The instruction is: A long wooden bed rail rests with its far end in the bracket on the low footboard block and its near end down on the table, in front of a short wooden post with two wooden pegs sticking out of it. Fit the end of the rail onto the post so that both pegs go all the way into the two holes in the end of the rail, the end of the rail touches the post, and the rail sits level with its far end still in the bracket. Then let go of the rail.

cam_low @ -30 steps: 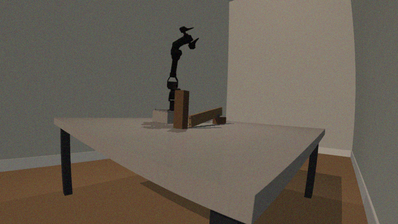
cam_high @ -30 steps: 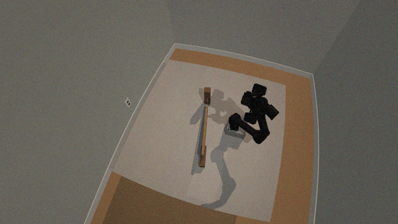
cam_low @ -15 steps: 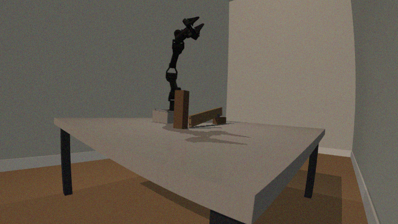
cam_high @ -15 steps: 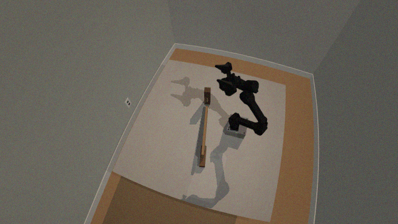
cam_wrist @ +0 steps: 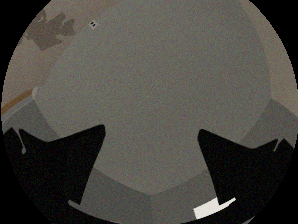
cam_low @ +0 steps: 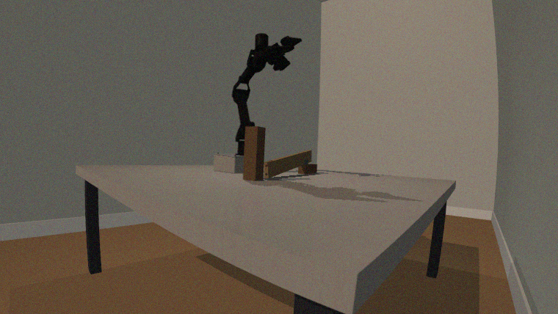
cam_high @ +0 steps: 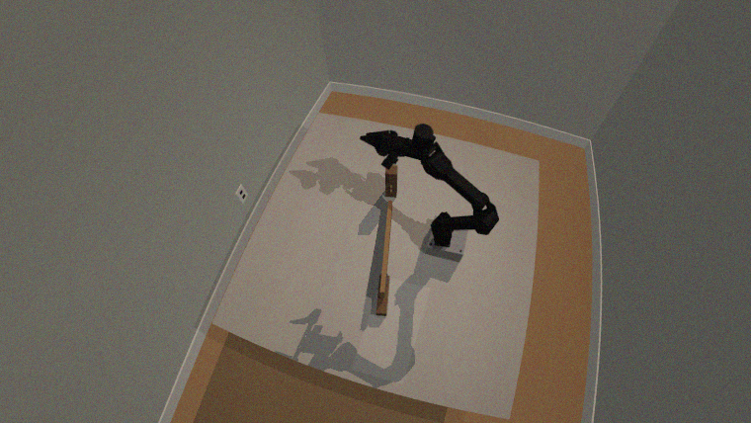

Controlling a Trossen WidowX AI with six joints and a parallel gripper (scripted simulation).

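Rail (cam_low: 288, 163) slopes down beside upright post (cam_low: 254, 152)

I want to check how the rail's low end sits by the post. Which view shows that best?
The exterior view: the rail slopes down, its low end on the table beside the post. The top view shows only their line-up from above; the wrist view shows neither.

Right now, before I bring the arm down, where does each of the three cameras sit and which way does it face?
Top: high overhead, looking down at the table; shows the whole arm, with the open end effector above the post, and the rail.
Exterior: low, off the table's post end, looking along the rail toward the footboard block; whole arm visible.
Wrist: on the end effector, facing the wall and floor; only both fingers show.
Top and exterior share post, rail and arm.
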